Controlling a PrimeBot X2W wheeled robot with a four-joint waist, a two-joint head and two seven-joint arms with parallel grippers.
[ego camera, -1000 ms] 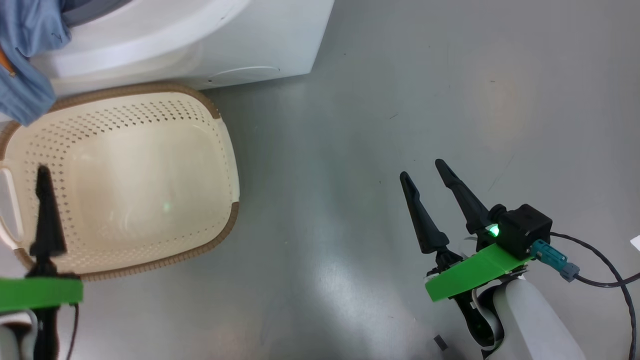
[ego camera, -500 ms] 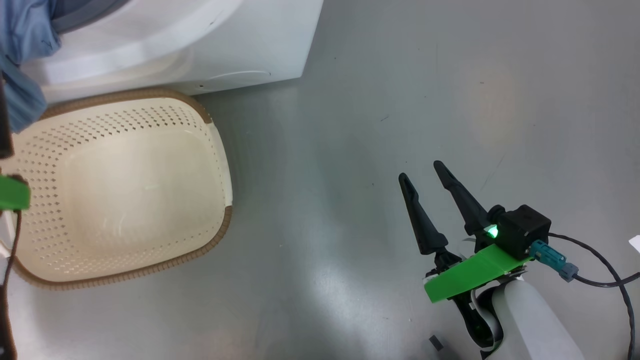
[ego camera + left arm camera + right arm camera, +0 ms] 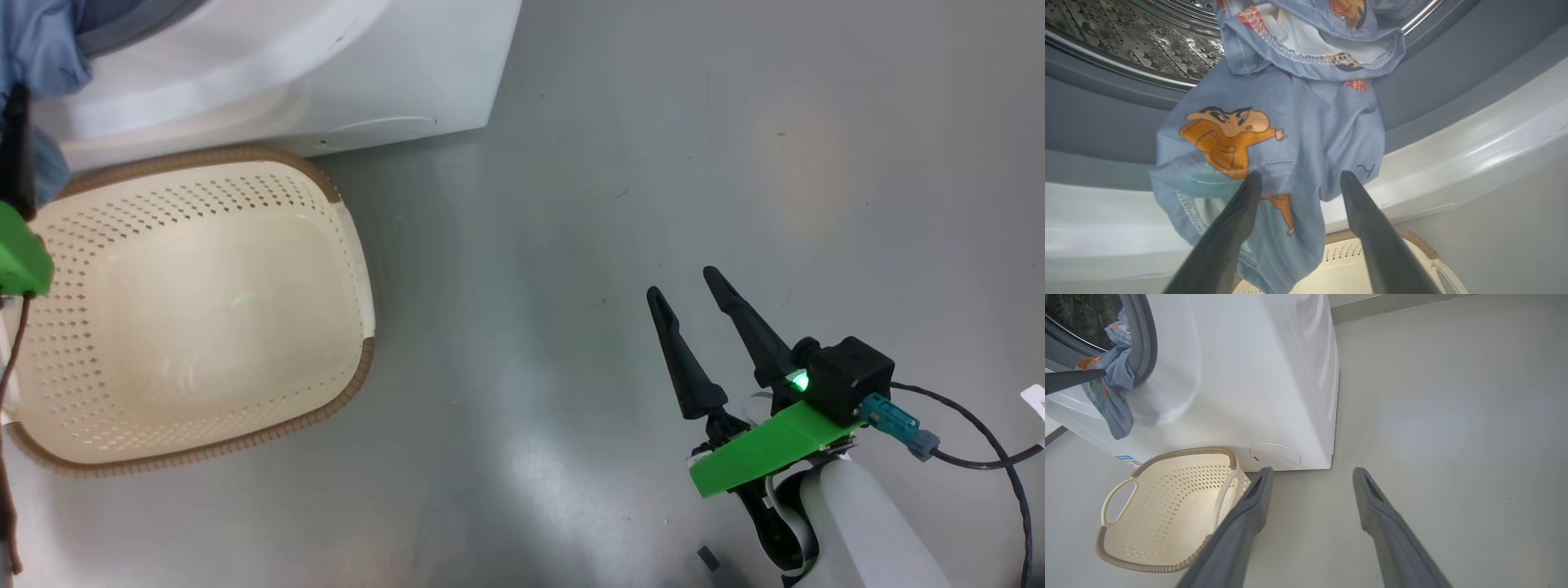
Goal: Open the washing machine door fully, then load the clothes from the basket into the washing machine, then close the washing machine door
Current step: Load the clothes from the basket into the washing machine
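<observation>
**Loading all but done, one hanging flap to tuck in**

While hovering spread wide and pinching nothing, faces the clothes (image 3: 1229, 139) head-on: left gripper (image 3: 1300, 175), fingertips just short of the blue fabric or brushing it; cannot tell which. Draped ahead of and above those fingertips, over the grey rubber ring (image 3: 1106, 118) and the white lip of the washing machine (image 3: 1453, 139), partly inside the drum (image 3: 1126, 36), partly hanging out. Underneath the fingers, back toward the wrist, the basket (image 3: 204, 192), bare inside.

Judged as the tail end of the loading step. Calls next for closing on the hanging flap and carrying it up and forward past the ring, deep enough not to get trapped when shutting the washing machine door.

Edges to mind: steel drum rim above, ring fold to either side, basket rim below. Right gripper (image 3: 682, 284) likewise spread and empty, open floor (image 3: 571, 245) all round it, machine corner and basket well apart to its left; ample room there.
</observation>
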